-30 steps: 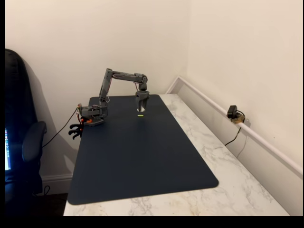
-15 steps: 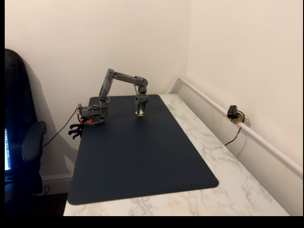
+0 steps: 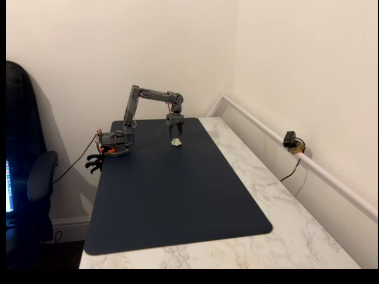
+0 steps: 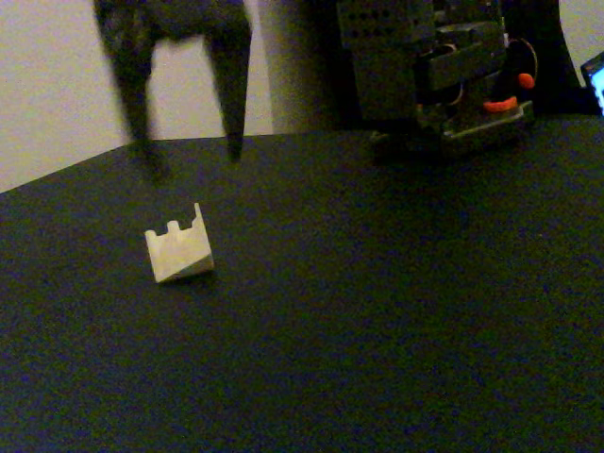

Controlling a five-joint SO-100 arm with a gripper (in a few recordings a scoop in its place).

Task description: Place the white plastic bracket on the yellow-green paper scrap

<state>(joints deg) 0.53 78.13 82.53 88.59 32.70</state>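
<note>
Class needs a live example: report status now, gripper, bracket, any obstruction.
Gripper open, above the mat, holding nothing. White plastic bracket on mat below it. Paper scrap: cannot make it out. Nothing in the way.

Matt white plastic bracket (ridged top) on matt dark mat.

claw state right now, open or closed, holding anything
Claw: open and empty, its two dark fingers spread apart above the dark blue mat; the small white ridged plastic bracket sits free on the mat below it.
</note>
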